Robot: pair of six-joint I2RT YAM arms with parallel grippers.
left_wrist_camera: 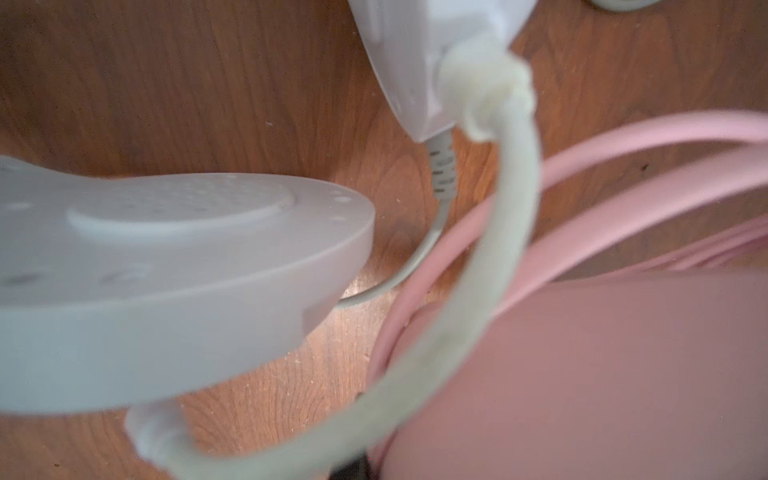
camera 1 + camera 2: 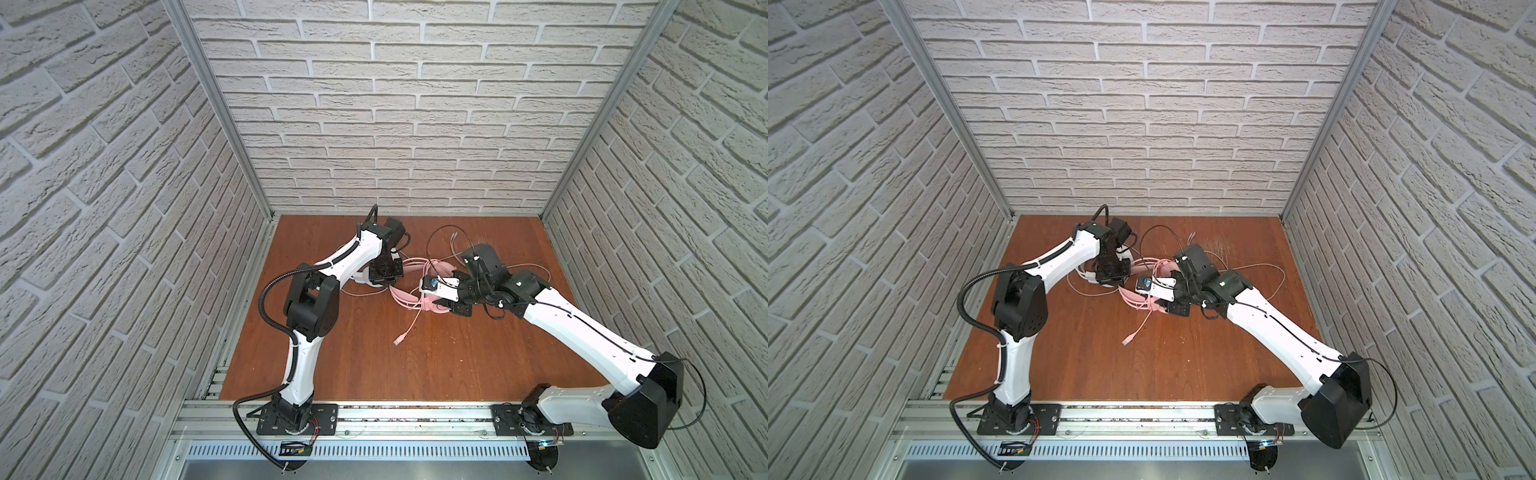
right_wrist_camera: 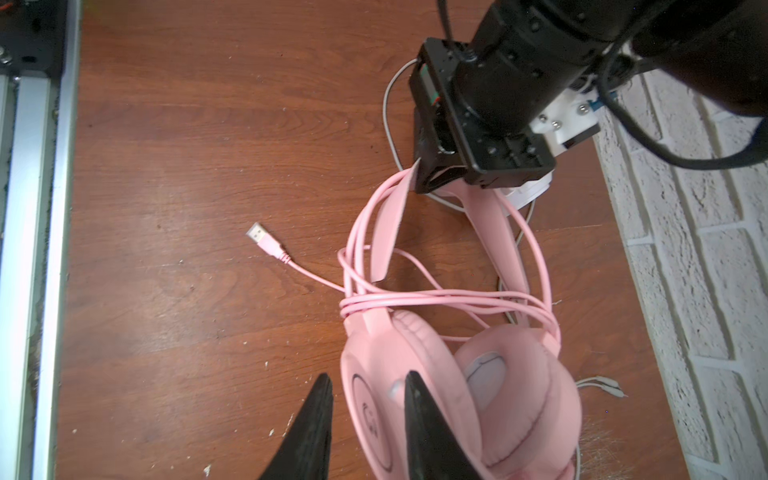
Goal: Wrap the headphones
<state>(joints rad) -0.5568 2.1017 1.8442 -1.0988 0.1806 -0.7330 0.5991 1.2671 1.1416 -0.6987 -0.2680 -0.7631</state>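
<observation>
Headphones [image 3: 453, 390] pink: cord [image 3: 436, 299] looped around band, plug [image 3: 266, 241] loose; I see right gripper [image 3: 365, 428] parted, left gripper [image 3: 457, 158] clamped on band.

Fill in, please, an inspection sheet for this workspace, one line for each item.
Surface: brown wood table, some pale specks.
Job's things: pink headset with pink cord wound around it; white headset beside it.
Clutter: nothing seen.
Grippers: left tool shut, low where the two headsets meet, grip hidden; right tool open, beside the pink headset.
Cables: pink USB plug free on the table; grey cord in loose loops.
Surroundings: brick-pattern walls, metal rail in front.
</observation>
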